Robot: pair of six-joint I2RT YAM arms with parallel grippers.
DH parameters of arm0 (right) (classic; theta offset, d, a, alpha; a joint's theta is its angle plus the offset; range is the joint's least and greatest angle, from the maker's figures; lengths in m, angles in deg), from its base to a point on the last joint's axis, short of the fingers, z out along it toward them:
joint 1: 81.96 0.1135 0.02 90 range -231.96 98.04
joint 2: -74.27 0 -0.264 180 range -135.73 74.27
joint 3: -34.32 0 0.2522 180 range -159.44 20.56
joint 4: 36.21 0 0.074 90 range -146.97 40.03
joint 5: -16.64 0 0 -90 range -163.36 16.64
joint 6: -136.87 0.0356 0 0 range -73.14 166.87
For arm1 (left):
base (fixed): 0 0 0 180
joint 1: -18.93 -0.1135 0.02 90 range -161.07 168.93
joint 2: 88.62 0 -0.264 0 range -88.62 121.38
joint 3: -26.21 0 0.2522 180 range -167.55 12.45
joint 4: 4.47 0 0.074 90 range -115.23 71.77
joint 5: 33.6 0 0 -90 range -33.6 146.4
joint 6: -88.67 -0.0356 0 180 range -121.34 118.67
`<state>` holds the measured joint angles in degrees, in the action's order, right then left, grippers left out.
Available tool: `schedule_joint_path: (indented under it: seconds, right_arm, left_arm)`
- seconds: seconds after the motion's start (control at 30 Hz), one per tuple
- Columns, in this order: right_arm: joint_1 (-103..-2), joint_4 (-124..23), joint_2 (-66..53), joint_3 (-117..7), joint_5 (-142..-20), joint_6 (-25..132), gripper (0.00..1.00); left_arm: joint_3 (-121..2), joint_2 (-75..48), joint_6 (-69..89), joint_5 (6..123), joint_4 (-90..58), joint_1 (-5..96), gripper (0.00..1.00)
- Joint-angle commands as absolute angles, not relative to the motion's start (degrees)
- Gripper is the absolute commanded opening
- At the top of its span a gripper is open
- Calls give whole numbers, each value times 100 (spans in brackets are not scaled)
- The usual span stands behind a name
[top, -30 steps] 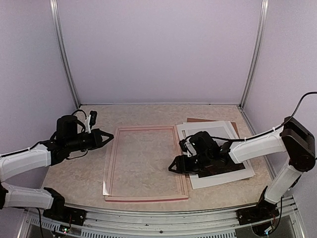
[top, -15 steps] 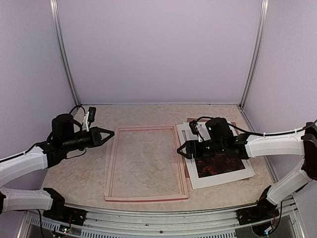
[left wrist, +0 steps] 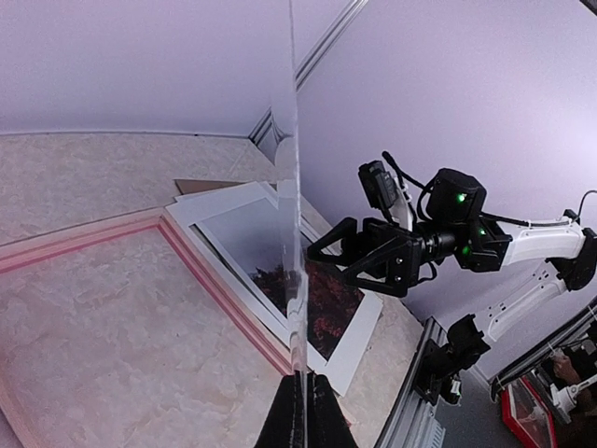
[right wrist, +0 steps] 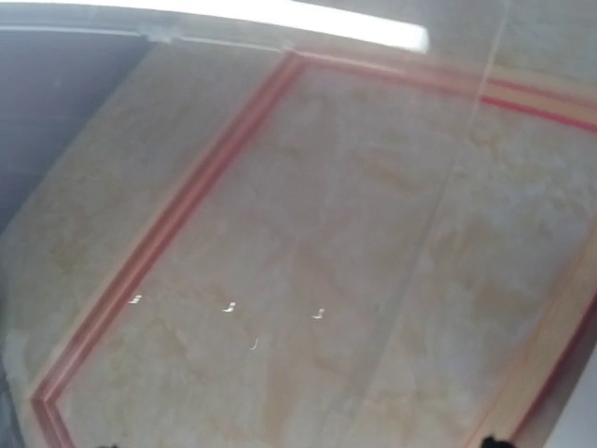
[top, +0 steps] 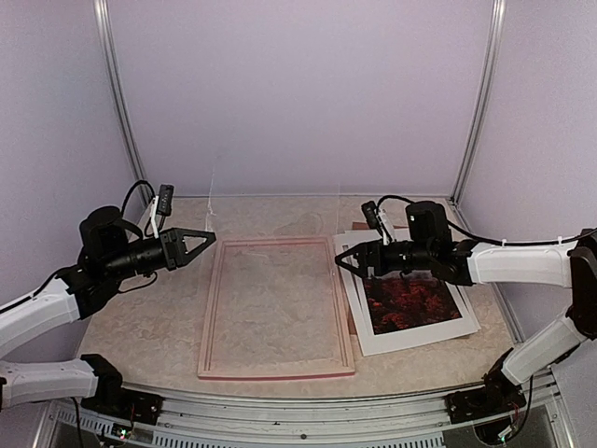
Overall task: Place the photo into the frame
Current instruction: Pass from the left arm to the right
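The space above the frame [top: 276,371] is spanned by a tilted clear pane [left wrist: 295,233], pinched by the left gripper [top: 209,239]. Open room is left over the near half of the photo [top: 410,303].

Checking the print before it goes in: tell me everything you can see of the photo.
The photo is a large rectangular print, dark red foliage fading to pale grey, with a wide white border. It lies flat and face up, right of the frame, close against its right side, on top of a brown board. The open right gripper hovers above its far left corner; nothing grips it.
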<state>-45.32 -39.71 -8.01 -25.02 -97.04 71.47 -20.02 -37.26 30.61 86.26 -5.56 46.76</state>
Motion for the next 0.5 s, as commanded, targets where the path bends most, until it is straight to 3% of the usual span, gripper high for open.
schedule_joint_path:
  seconds: [0.0,0.47]
  right_arm:
    - [-4796,-3453,-951,-2620,-10440,7053,85]
    - [-5041,-1669,-1916,-2593,-11826,7857,85]
  left_arm:
    - [-2218,-3863,3200,8878,-23,4755,0]
    - [-2188,-3905,3682,8936,518,4910,0]
